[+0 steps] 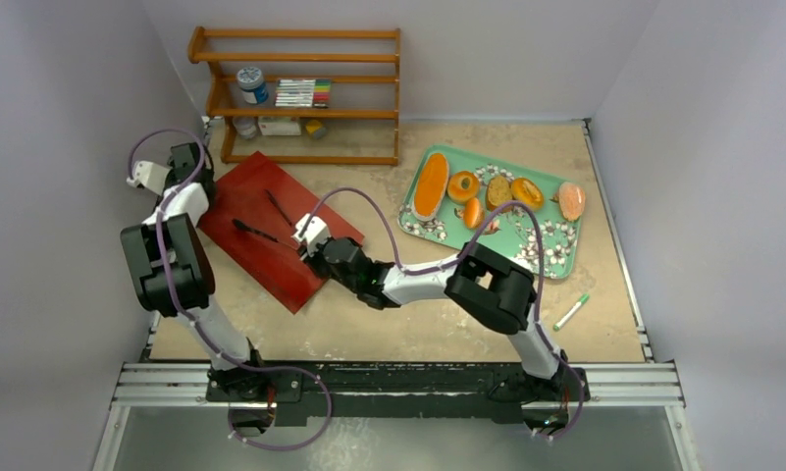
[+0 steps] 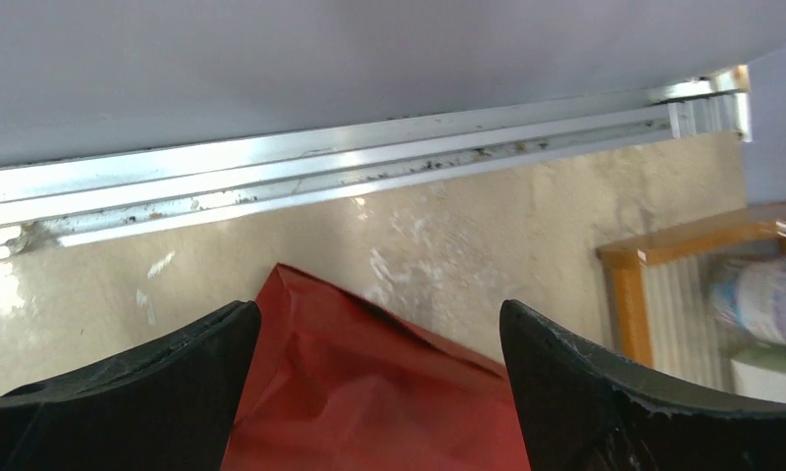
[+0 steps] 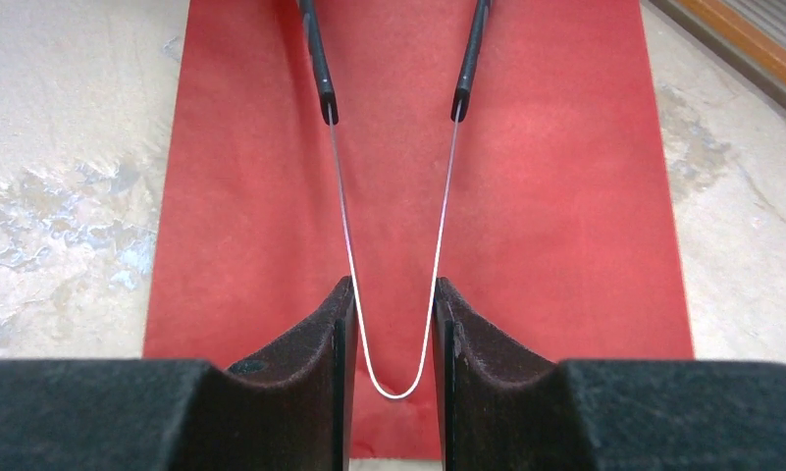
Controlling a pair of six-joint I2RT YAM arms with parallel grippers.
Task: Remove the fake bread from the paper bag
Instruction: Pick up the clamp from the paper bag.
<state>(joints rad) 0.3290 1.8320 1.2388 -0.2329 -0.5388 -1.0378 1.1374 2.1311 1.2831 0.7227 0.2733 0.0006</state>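
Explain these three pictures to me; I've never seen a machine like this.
Two robot arms are bolted at the table's near edge. The wide picture looks down from above; the other two come from cameras on each wrist. The red paper bag lies flat at left. The fake bread sits on a flowered green tray at right. A wooden shelf stands at the back. The left tool hangs wide open over the bag's corner, holding nothing. The right tool has its jaws slightly apart, with a pair of black-tipped metal tongs clamped between them.
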